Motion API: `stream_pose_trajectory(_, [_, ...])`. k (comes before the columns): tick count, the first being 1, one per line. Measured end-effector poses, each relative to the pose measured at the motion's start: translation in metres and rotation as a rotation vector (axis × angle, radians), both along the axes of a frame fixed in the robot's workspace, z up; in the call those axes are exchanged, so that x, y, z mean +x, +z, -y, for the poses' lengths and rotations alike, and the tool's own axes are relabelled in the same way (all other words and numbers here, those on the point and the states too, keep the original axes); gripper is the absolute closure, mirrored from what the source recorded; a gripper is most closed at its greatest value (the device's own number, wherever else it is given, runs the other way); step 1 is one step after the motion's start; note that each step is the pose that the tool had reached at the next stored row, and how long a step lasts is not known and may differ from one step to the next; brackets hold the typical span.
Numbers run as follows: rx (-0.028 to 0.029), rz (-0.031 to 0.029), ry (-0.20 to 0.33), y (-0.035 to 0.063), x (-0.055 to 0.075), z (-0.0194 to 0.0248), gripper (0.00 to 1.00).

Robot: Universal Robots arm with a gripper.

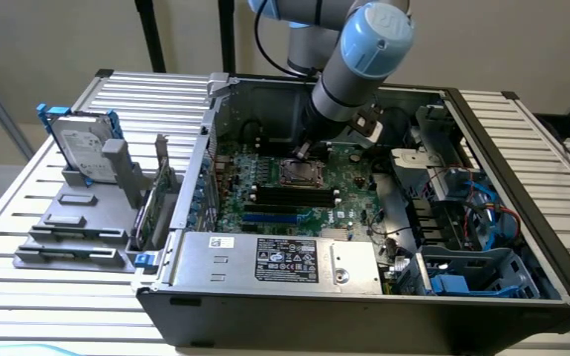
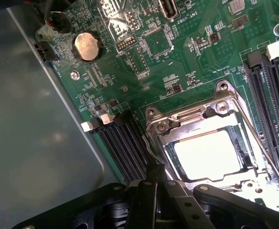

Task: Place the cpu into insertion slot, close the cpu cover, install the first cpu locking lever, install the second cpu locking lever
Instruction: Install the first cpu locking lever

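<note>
Chip seated, cover down.
Gripper (image 2: 155,183) fingers pressed together, just beside the cover (image 2: 204,126) framing the chip (image 2: 207,155).

The circuit board (image 2: 187,52) is green with tiny silver dots and lines. The cpu (image 2: 207,155) shines pale and bright, and the cpu cover (image 2: 197,119) around it is silvery. The memory slots (image 2: 120,143) are black with white clips. A round battery (image 2: 87,46) is silver. The gripper (image 2: 151,179) is black. The robot arm (image 1: 364,52) is grey and light blue. The worktop (image 1: 146,96) has silver stripes.
</note>
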State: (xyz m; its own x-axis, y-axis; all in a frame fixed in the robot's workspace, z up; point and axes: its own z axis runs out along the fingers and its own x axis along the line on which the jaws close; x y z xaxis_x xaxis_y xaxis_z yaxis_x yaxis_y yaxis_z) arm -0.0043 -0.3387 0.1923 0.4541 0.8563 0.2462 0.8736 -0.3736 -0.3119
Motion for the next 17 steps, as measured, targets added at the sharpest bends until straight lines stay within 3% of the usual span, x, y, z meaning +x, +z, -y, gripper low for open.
stream_pose_trajectory(17, [-0.0003,-0.0001,-0.001,-0.0012,0.0025,-0.0002,0.89])
